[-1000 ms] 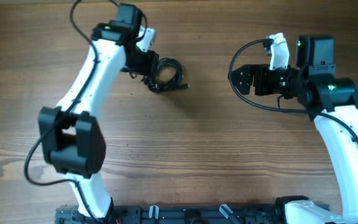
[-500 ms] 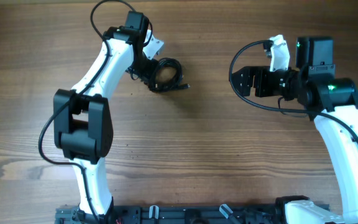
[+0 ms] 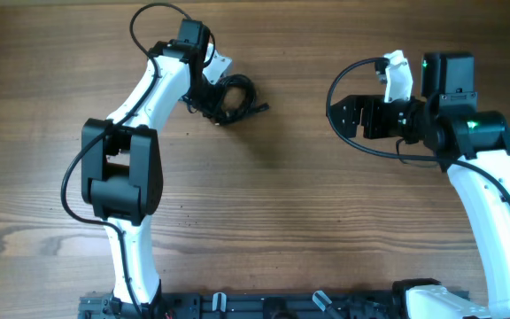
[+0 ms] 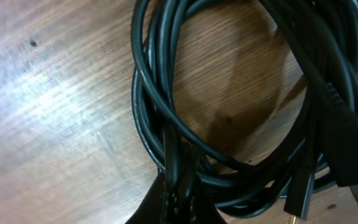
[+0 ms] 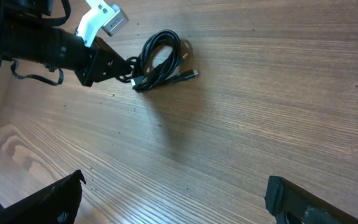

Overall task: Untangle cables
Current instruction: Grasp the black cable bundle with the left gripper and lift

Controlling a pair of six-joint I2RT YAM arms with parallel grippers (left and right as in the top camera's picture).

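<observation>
Near the table's (image 3: 290, 44) far edge, left of centre, the left gripper (image 3: 212, 104) is clamped on the coiled black cables (image 3: 237, 96), so pulling could tighten the tangle or drag the whole bundle, with the right gripper (image 3: 343, 113) wide open, well apart.

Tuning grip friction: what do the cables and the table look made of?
cables: black rubbery or PVC jacket, likely; smooth, semi-gloss, with soft highlights along the strands and easy bends.
plug tip: metal, gold-coloured and shiny.
table: wood or wood-look laminate, can't tell which; brown grain lines, satin sheen from the glare patch.
</observation>
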